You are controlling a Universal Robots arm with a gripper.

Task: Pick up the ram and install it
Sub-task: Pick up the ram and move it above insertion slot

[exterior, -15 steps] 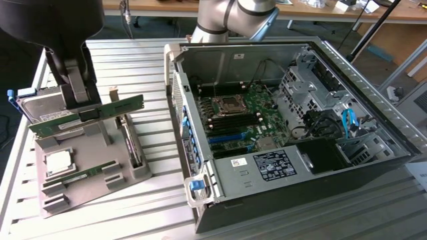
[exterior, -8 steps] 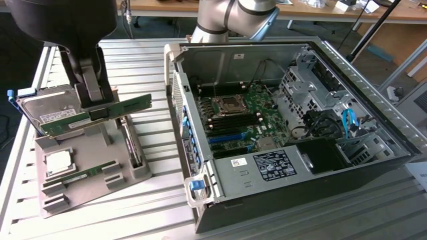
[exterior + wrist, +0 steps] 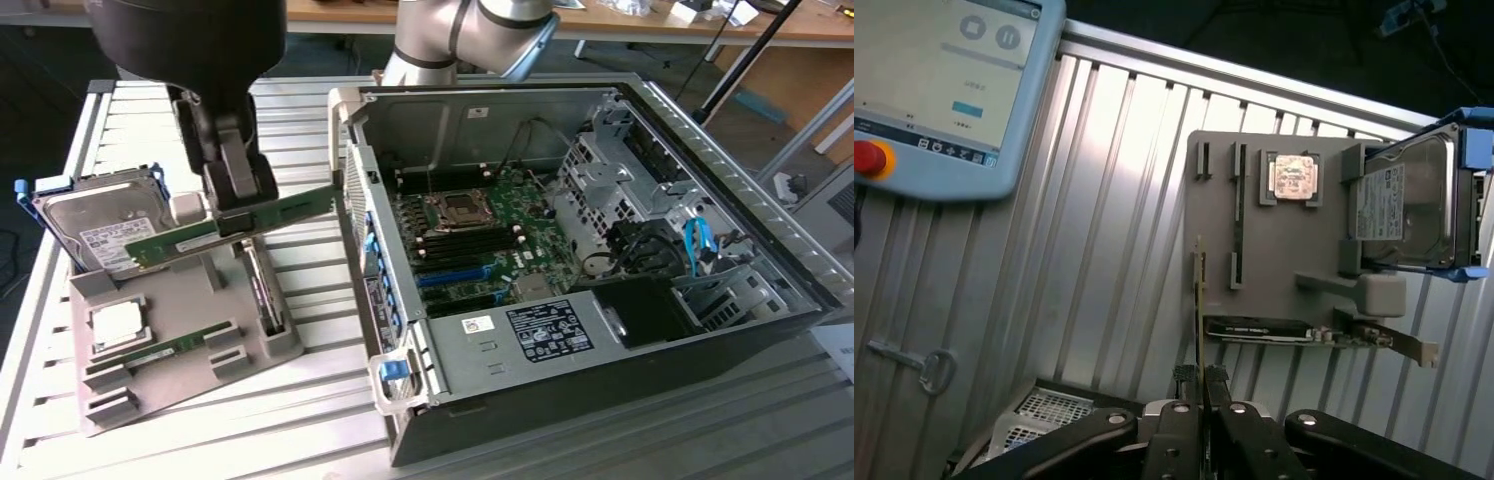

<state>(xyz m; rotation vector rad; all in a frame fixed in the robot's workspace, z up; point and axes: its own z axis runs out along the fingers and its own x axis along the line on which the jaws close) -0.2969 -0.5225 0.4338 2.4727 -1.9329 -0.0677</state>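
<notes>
End effector [image 3: 240, 224] grips ram [image 3: 296, 211] above holder [image 3: 200, 305], beside case [image 3: 561, 420].

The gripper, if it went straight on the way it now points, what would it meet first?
The gripper, shut on the ram, points down at the grey holder plate. The ram would probably touch that plate first, near its narrow slots, though depth is unclear and it might pass the plate's edge.
</notes>
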